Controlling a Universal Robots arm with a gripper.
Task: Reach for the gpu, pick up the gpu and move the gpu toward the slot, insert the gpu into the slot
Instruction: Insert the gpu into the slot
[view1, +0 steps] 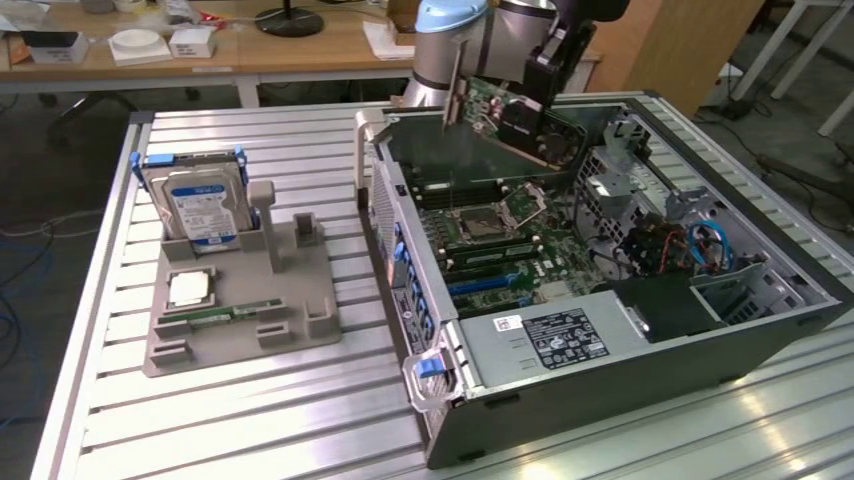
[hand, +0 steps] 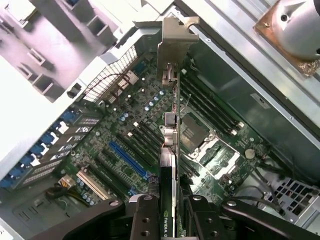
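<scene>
Gpu (view1: 497, 108) is off the table and held in the air. The gripper (view1: 547, 95) is closed narrow on the card's edge. The wrist cam looks down the card edge-on, w/ its silver bracket at the far end and the green motherboard (view1: 514, 245) beneath.

In the exterior view the card hangs over the open case (view1: 601, 400), at approx. 12 o'clock of the square processor socket (view1: 481, 222). The slot, prob. the blue strip (view1: 483, 283), lies at 6 o'clock of that socket. It's bare and well apart from the card.

Judgement: reach and pick-up are done and the carry is partway. The card edge isn't over the slot yet, so lining up and seating remain.

At 9 o'clock of the case, a grey tray (view1: 310, 325) holds the hard drive (view1: 200, 205).
</scene>
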